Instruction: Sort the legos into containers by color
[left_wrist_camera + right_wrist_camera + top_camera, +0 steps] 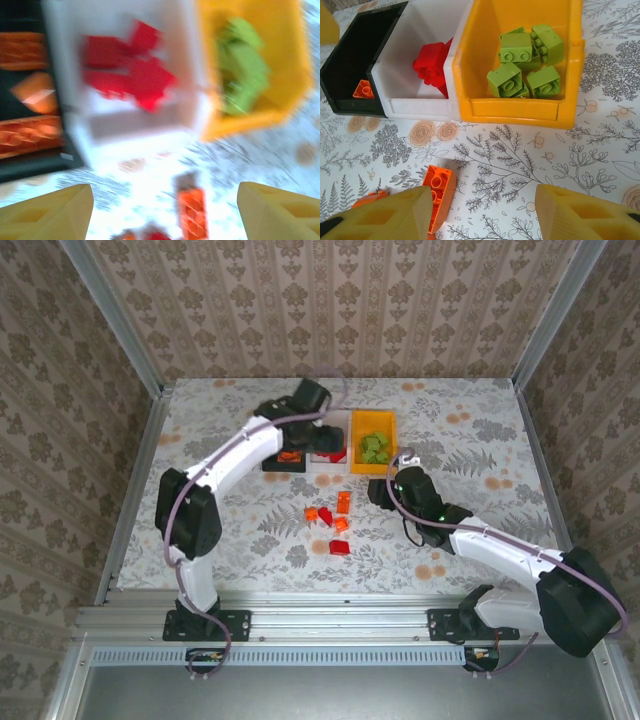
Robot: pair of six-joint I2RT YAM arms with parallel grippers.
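Setting: table (480, 440) under a floral cloth, closed in on three sides by patterned wallpaper (330, 310).

Left gripper (165, 200)
- Hung open above the cloth, fingers (55, 212) spread wide, nothing between them. Badly blurred in its own view.
- Ahead and to its left: black bin (30, 167), with orange bricks (27, 132) inside.
- Straight ahead: white bin (145, 127), touching the black bin, with red bricks (130, 70) inside.
- Ahead and to its right: yellow bin (240, 122), pressed against the white bin, with green bricks (245, 65) inside.
- Nearer than the bins, on the bare cloth below the open jaws: loose bricks (341, 525), orange and red, in a small scatter.

Right gripper (485, 205)
- Stood open too, low over the cloth, fingers well apart and gripping nothing.
- Just beside its left finger, not between the two: one orange brick (439, 195), tipped on its side on the cloth. A second orange piece farther left, mostly hidden by that finger.
- Ahead and slightly right: yellow bin, green bricks piled toward its near end.
- Ahead and left: white bin, red bricks heaped against the wall shared with the yellow bin.
- Farthest left: black bin, one small orange piece visible on its floor.

Bins set in one row, side walls touching, open tops up.
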